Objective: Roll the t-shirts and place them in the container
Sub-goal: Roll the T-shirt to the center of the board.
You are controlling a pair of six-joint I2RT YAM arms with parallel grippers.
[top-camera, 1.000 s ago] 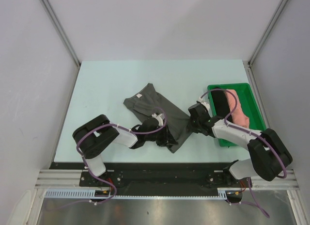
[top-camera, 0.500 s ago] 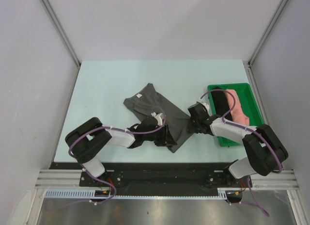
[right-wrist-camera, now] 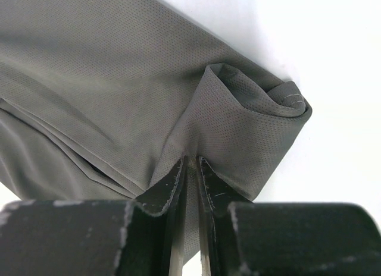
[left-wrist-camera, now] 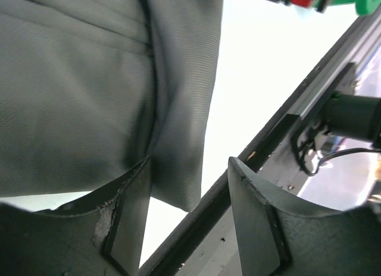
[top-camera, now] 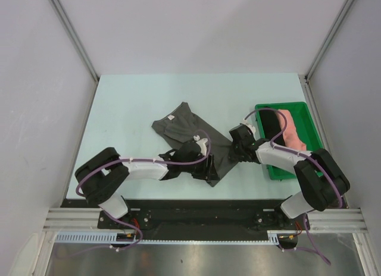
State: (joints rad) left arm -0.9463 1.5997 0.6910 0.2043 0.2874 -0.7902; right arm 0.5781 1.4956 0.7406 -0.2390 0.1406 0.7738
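Observation:
A charcoal-grey t-shirt [top-camera: 184,132] with a small white neck label [top-camera: 171,117] lies partly folded on the pale table. My left gripper [top-camera: 208,170] is at its near corner. In the left wrist view the left gripper [left-wrist-camera: 189,169] is open, and the tee's hem [left-wrist-camera: 178,169] hangs loose beside the left finger [left-wrist-camera: 134,210]. My right gripper [top-camera: 233,150] is at the tee's right edge. There the right gripper [right-wrist-camera: 191,160] is shut on a pinched fold of the grey cloth [right-wrist-camera: 107,68]. A black roll [top-camera: 271,125] and a salmon-pink roll [top-camera: 294,133] lie in the tray.
The green plastic tray [top-camera: 309,109] stands at the table's right edge, close behind the right arm. The table's near edge and black metal rail [left-wrist-camera: 280,133] run just beyond the left gripper. Grey walls and metal posts enclose the table.
The left gripper's jaws have spread apart and let go of the tee's near corner, and the left arm has stretched a little to the right. The right gripper keeps its pinch on the cloth.

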